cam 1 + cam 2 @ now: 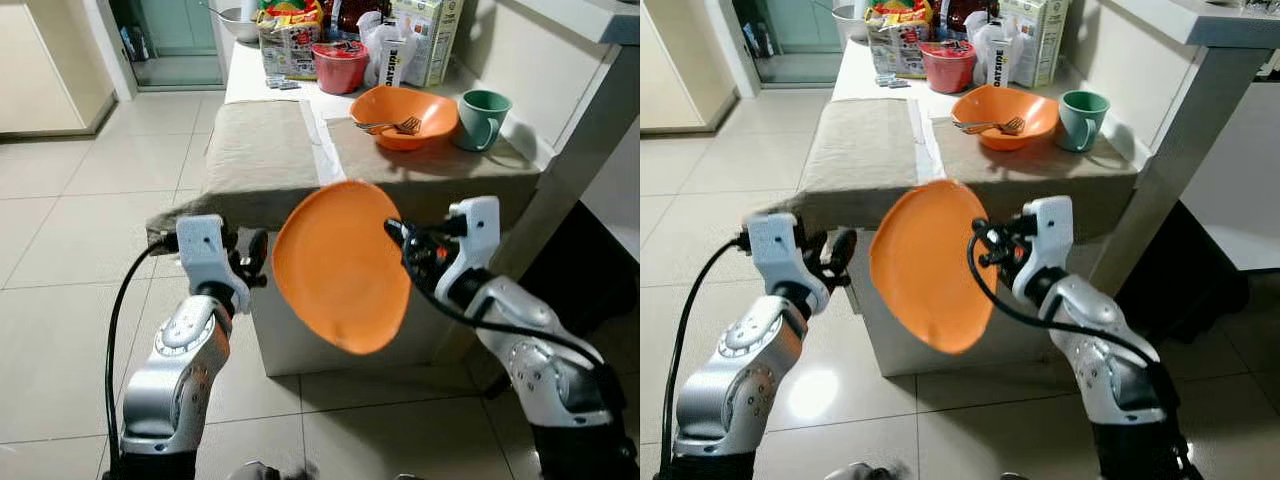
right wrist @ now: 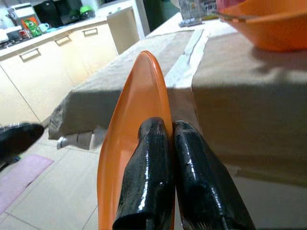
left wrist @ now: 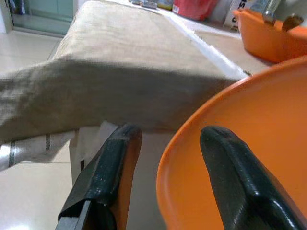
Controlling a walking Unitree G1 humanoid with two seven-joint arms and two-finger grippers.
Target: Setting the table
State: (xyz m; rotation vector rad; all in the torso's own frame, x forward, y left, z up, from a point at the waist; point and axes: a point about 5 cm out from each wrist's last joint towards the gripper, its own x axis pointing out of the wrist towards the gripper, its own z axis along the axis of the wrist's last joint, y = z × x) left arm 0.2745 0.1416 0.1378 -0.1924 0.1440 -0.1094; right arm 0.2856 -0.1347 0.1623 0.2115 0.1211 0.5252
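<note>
An orange plate (image 1: 340, 265) hangs tilted on edge in front of the table (image 1: 260, 150), below its near edge. My right gripper (image 1: 392, 232) is shut on the plate's right rim; in the right wrist view its fingers (image 2: 148, 167) pinch the thin rim of the plate (image 2: 139, 105). My left gripper (image 1: 255, 255) is open at the plate's left edge. In the left wrist view the plate's rim (image 3: 249, 143) lies between the spread fingers (image 3: 110, 167); whether they touch it I cannot tell.
Two beige placemats cover the table. On the right mat stand an orange bowl (image 1: 405, 115) with a fork (image 1: 395, 126) in it and a green mug (image 1: 482, 118). A red container (image 1: 340, 68) and cartons (image 1: 425, 35) crowd the far end. Tiled floor lies to the left.
</note>
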